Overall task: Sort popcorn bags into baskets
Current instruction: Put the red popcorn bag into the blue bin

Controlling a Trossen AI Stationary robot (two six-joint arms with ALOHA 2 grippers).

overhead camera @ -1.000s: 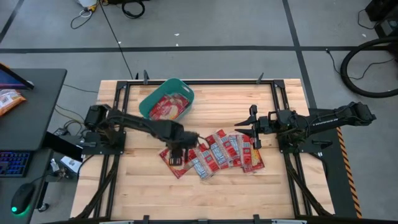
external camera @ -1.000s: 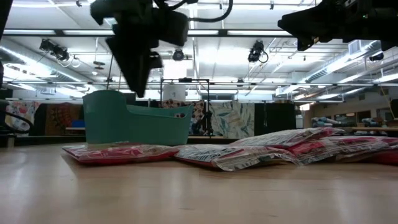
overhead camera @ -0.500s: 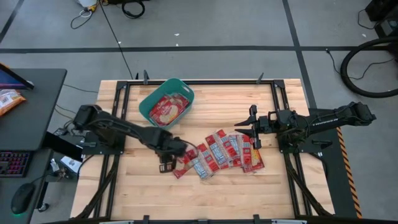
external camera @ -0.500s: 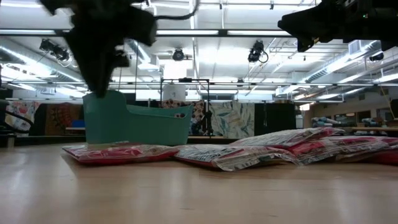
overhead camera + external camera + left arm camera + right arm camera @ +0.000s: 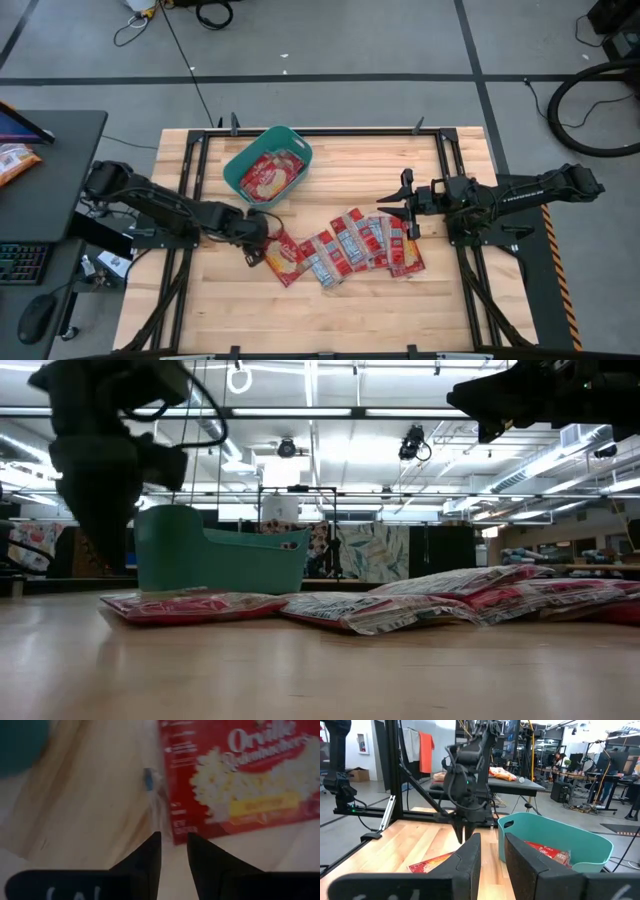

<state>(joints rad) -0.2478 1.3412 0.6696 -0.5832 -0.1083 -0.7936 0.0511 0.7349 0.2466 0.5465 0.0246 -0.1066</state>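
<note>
Red popcorn bags (image 5: 350,245) lie in an overlapping row across the middle of the wooden table (image 5: 450,300), running from a lone packet (image 5: 283,258) at the left end to the cluster under the right arm. The teal basket (image 5: 240,165) sits toward the far left part of the table, near the far rail, and already holds several red packets (image 5: 270,175); in the low view its wall (image 5: 220,560) stands behind the row.

The left gripper (image 5: 252,243) hangs just beside the leftmost packet's edge, on the side toward the table's left rail. In the left wrist view its fingers (image 5: 150,857) are nearly together, a narrow gap between them, nothing held, tips pointing at the corner of an Orville popcorn packet (image 5: 240,775) on bare wood.

The right gripper (image 5: 405,212) waits above the right end of the row, its fingers (image 5: 467,857) close together and empty.

Bare wood runs wide along the near edge of the table and between basket and row. The black frame rail (image 5: 330,131) borders the far side.
</note>
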